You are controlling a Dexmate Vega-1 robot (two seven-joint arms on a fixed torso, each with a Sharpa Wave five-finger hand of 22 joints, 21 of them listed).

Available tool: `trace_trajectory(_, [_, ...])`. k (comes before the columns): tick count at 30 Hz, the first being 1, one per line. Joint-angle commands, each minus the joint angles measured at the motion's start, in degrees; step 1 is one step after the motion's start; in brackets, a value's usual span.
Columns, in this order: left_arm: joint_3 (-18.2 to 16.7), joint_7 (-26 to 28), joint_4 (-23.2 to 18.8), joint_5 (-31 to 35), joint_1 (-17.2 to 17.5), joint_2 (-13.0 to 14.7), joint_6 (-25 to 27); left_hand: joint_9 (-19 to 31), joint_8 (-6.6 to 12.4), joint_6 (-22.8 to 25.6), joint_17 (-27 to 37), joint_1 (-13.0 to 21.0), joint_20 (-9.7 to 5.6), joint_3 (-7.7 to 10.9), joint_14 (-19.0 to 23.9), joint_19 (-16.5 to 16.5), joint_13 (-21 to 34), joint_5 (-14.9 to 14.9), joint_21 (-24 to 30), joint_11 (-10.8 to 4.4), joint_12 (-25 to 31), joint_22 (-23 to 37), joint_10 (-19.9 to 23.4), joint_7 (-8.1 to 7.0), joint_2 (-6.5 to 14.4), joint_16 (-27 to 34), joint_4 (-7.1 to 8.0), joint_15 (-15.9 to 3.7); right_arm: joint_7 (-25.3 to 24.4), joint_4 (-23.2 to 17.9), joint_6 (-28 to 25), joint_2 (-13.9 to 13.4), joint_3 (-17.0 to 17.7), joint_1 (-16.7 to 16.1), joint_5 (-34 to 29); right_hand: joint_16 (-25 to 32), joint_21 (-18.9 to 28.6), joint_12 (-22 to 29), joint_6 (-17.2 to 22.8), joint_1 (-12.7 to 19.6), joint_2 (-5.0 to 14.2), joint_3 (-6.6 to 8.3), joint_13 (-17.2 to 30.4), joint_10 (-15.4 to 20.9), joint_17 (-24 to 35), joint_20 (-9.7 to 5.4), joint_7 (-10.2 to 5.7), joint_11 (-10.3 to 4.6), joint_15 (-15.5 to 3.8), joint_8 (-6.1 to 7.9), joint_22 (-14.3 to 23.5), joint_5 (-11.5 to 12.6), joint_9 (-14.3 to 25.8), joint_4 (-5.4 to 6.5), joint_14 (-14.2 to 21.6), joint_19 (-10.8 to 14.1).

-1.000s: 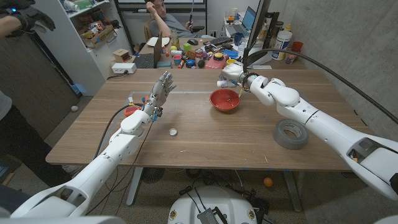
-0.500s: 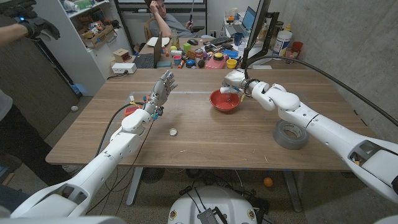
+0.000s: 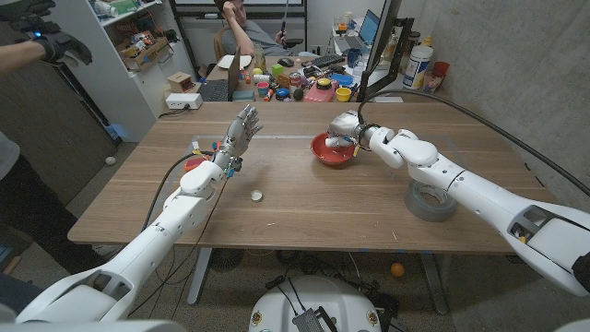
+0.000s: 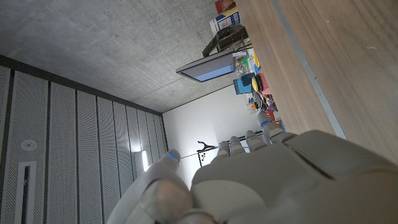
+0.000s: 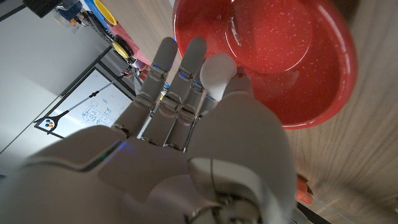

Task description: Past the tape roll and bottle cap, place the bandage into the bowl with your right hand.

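Now the right hand had dropped from beyond the red bowl to just over it (release close, I judged); its fingers hid any bandage.

A rectangular wooden table carries a round red bowl near its centre. A small white bottle cap lies at the bowl's eight o'clock, a grey tape roll at four o'clock, a small red object at nine.

Right robot hand now lower, over the bowl.
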Motion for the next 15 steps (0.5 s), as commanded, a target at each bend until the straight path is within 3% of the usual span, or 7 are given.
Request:
trace_trajectory(1, [0.1, -0.3, 1.1, 0.1, -0.6, -0.5, -0.1, 0.3, 0.21, -1.3, 0.2, -0.3, -2.70, -0.30, -0.4, 0.3, 0.2, 0.4, -0.1, 0.07, 0.3, 0.3, -0.7, 0.10, 6.3, 0.2, 0.04, -1.76, 0.5, 2.3, 0.2, 0.6, -1.7, 0.9, 0.0, -0.1, 0.4, 0.2, 2.0, -0.1, 0.15, -0.69, 0.1, 0.6, 0.2, -7.82, -1.27, 0.04, -2.28, 0.11, -0.1, 0.4, 0.1, -0.06, 0.5, 0.6])
trace_trajectory(15, [0.2, -0.9, 2.4, 0.3, -1.5, -1.0, -0.2, 0.3, 0.20, -1.4, 0.2, -0.3, -2.74, -0.33, -0.5, 0.4, 0.2, 0.5, -0.2, 0.00, 0.2, 0.3, -0.8, 0.07, 6.3, 0.1, 0.04, -1.71, 1.1, 4.2, 0.4, 1.2, -3.1, 1.9, -0.1, -0.5, 0.6, -0.1, 1.6, -0.2, 0.05, -1.33, 0.3, 0.5, 0.2, -7.64, -1.42, -0.19, -2.27, -0.16, -0.5, 0.4, 0.1, 0.14, 0.5, 0.3])
